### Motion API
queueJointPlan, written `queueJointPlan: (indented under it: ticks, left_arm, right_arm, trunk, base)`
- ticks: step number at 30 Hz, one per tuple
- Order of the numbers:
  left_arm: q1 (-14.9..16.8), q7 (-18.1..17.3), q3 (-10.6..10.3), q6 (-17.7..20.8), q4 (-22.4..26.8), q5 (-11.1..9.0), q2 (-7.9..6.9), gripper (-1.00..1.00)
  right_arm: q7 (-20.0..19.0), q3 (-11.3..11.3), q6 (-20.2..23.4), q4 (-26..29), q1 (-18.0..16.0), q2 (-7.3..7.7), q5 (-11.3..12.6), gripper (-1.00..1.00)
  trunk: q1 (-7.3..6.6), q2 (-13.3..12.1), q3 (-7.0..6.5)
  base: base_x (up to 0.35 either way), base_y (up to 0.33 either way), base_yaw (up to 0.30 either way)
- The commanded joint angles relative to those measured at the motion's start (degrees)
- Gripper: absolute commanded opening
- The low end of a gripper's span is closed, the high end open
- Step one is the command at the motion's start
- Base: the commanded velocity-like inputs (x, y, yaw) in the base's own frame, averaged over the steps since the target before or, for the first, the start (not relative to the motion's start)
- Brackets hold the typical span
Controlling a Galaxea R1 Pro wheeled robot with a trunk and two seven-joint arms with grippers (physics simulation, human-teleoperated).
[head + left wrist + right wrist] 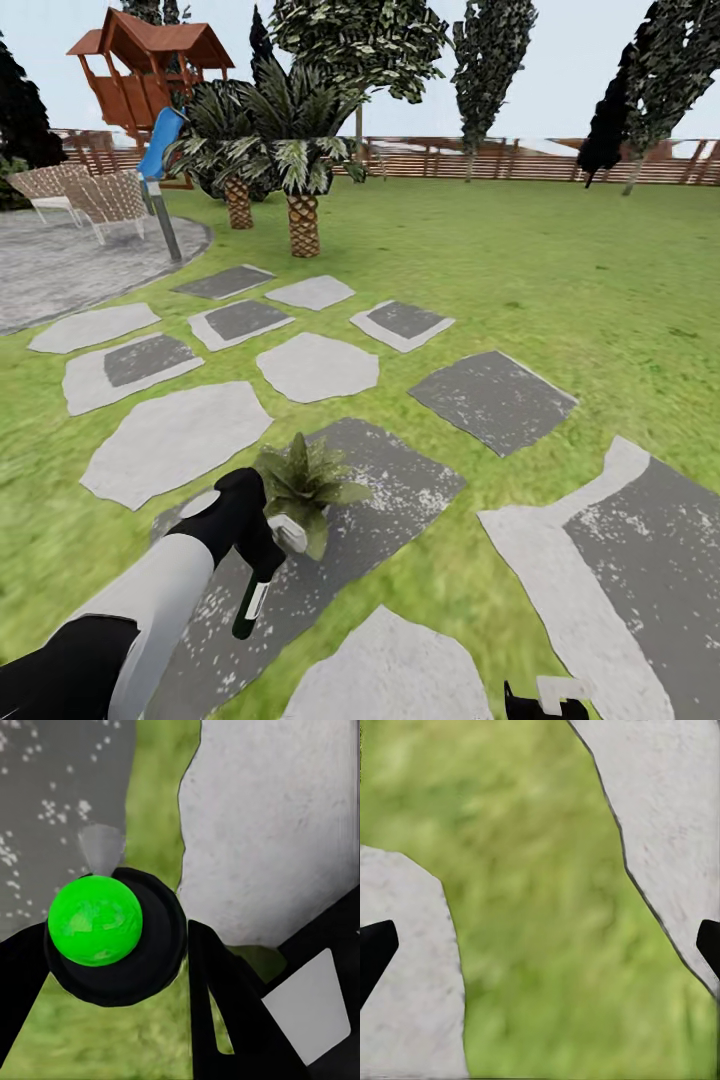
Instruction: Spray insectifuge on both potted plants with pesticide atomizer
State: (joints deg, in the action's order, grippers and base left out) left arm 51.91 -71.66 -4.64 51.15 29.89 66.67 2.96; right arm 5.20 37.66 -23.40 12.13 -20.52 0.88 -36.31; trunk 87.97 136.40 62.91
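A potted plant (305, 480), a low rosette of pointed olive leaves, sits on a dark paving slab (400, 490) just ahead of me. My left gripper (262, 562) is shut on the pesticide atomizer (250, 600). The dark-green bottle hangs downward and its pale spray head (288, 533) overlaps the plant in the head view. In the left wrist view the bottle's bright green round end (95, 919) sits between the black fingers (225, 1012) of my left gripper (112, 967). My right gripper (540, 945) is open over grass and paving, and its tip shows low in the head view (548, 698).
Grey stepping stones (317, 366) lie scattered across the lawn. Two trunked palms (302, 215) stand ahead, with a grey post (163, 222), wicker chairs (110, 200) and a wooden play tower (150, 70) at far left. A slat fence (520, 160) borders the back.
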Motion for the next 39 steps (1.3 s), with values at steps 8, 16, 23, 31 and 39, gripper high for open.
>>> queueJointPlan:
  ticks: [8,16,23,31,39]
  left_arm:
    - [-0.3,0.3,0.3,0.6,-0.5,0.6,-0.02,-1.00]
    - [-2.4,8.9,6.1,0.6,-0.7,-0.3,1.26,-1.00]
    - [-2.3,11.5,7.0,0.6,0.3,-2.9,1.52,-1.00]
    - [-2.3,11.5,6.9,0.6,0.3,-3.0,1.60,-1.00]
    - [-2.3,11.5,6.9,0.6,0.3,-3.0,1.61,-1.00]
  right_arm:
    - [0.2,0.4,-0.2,-0.1,0.0,0.05,-0.6,1.00]
    - [0.2,0.4,-0.2,-0.1,0.0,0.09,-0.7,1.00]
    - [0.2,0.4,-0.2,-0.1,0.0,0.09,-0.6,1.00]
    - [0.2,0.3,-0.3,-0.1,0.0,0.09,-0.6,1.00]
    - [0.2,0.4,-0.3,-0.1,0.0,0.09,-0.6,1.00]
  trunk:
    - [-0.03,0.0,0.05]
    - [-0.03,0.0,0.05]
    - [-0.03,0.0,0.05]
    - [-0.03,0.0,0.05]
    - [-0.03,0.0,0.05]
  base:
    - [-0.129,-0.159,0.182]
    - [-0.003,-0.005,0.005]
    - [0.000,0.000,0.000]
    - [0.078,-0.032,0.159]
    - [0.272,-0.158,0.052]
